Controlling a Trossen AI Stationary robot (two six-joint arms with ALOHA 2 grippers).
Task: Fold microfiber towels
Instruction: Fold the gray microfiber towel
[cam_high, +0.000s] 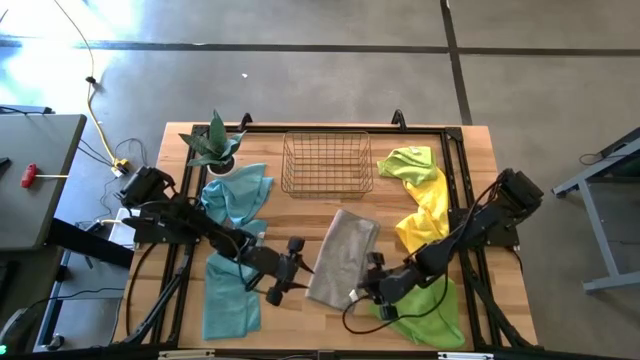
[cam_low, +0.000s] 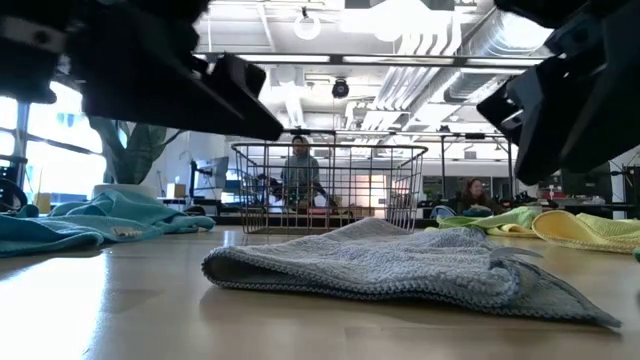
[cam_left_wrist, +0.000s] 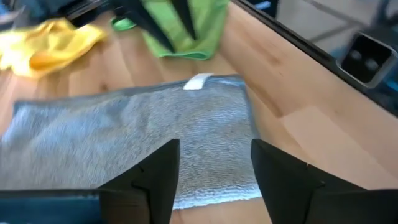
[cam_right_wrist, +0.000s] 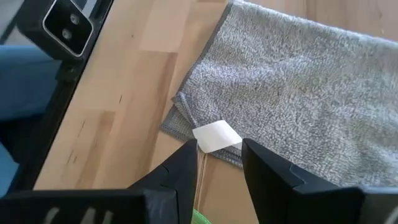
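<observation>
So the grey towel (cam_high: 342, 257) is lying in the middle of the table (cam_high: 330, 215), already doubled over into a long strip, just in front of the wire basket (cam_high: 326, 163). The left gripper (cam_left_wrist: 214, 168) hovers over one long edge with its fingers spread apart and nothing between them. The right gripper (cam_right_wrist: 217, 163) sits at the corner with the little white label (cam_right_wrist: 216, 135), fingers parted about a third of the way on either side of that label, but I honestly can't tell if it's pinching the cloth or just poised over it.

Handling-wise, this thing looks super light and floppy, a nubby microfiber that slumps into soft folds wherever it lands. I'd guess it grips fine but won't hold any shape, so lift one corner alone and the rest just drags. The layers at that label corner are fanned out a bit, so best bet is pinching through both layers at the two corners of a short end.

The other towels, teal (cam_high: 233, 198), yellow (cam_high: 425, 222) and lime (cam_high: 432, 311), are still bunched up at the sides.
</observation>
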